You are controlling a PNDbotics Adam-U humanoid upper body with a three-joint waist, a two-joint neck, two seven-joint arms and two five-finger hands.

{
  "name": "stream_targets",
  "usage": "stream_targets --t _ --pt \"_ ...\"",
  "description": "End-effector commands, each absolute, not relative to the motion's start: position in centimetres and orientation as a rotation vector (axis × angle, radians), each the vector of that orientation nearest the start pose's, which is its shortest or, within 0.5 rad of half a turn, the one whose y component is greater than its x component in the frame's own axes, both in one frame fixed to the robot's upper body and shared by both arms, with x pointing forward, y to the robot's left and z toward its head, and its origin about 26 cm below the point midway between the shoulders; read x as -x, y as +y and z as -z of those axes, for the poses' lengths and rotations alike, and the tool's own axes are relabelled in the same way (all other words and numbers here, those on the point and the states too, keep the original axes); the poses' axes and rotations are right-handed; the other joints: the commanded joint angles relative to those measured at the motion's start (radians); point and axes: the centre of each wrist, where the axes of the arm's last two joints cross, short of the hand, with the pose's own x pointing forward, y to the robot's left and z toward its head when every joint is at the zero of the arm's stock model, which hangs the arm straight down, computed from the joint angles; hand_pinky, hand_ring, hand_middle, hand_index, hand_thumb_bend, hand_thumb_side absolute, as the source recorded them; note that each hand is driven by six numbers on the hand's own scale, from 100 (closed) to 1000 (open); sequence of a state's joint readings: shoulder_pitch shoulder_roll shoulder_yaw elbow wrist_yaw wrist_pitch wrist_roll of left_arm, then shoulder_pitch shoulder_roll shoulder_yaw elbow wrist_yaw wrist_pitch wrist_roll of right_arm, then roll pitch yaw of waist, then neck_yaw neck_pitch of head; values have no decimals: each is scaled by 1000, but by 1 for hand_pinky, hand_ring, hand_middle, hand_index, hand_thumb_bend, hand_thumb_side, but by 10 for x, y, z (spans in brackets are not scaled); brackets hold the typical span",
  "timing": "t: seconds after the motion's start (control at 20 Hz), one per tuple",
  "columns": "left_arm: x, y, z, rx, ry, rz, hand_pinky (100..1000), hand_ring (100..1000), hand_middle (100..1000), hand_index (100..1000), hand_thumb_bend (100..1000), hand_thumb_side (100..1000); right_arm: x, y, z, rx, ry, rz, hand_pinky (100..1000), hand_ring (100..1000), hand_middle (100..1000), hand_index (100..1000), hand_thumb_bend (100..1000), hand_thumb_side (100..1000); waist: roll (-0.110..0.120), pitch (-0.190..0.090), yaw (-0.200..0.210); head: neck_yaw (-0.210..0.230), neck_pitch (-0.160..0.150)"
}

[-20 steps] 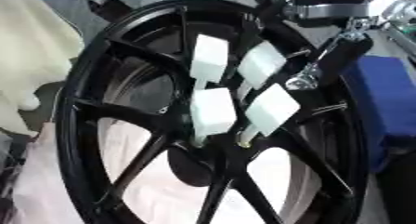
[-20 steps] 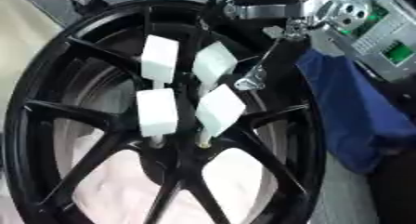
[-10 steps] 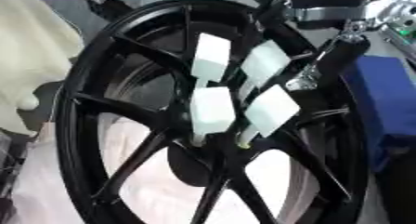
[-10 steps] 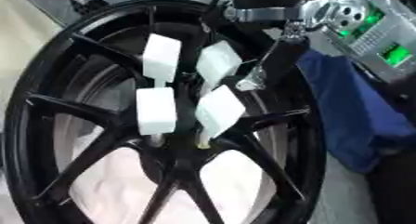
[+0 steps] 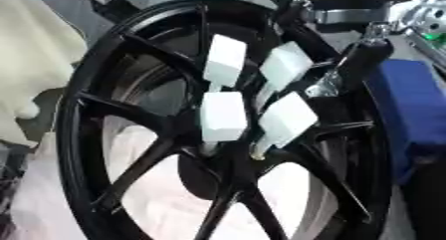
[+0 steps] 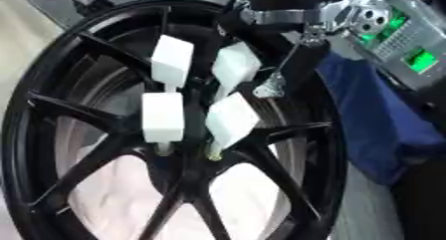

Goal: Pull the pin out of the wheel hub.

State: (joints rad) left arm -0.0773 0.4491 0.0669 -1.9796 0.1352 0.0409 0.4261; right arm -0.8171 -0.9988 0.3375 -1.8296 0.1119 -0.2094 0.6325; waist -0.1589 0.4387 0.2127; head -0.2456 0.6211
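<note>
Glossy black spoked wheel hub [image 5: 174, 149] fills the view, four blocky white-headed pins [image 5: 223, 115] clustered at its centre. The right hand [image 6: 292, 60], black with silver fittings, reaches in from one o'clock toward the nearest pin; its fingers blur, so I cannot tell their state. No readable writing.

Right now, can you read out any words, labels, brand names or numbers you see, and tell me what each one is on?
None can be read.
Black wheel: no lettering shows on its rim or spokes.
Four white blocks at the hub: blank faces.
Green lit panels on the grey unit at the upper right: only a glow, too blurred to read.
Blue cloth: no print visible.
</note>
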Motion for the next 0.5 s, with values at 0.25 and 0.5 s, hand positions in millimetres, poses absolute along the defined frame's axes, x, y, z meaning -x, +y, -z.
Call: stream_targets --t 0.25,0.5 --pt "-270 320 -161 -500 -2072 -108 881 619 657 754 187 899 -321 -273 -358 -682 2357 2586 692 532 362 570 131 100 12 -28 -8 -4 -8" --pt "-270 320 -160 -500 -2070 -112 885 630 661 754 189 899 -319 -274 -362 -612 2373 2625 629 481 362 585 100 100 14 -32 -13 -5 -8"
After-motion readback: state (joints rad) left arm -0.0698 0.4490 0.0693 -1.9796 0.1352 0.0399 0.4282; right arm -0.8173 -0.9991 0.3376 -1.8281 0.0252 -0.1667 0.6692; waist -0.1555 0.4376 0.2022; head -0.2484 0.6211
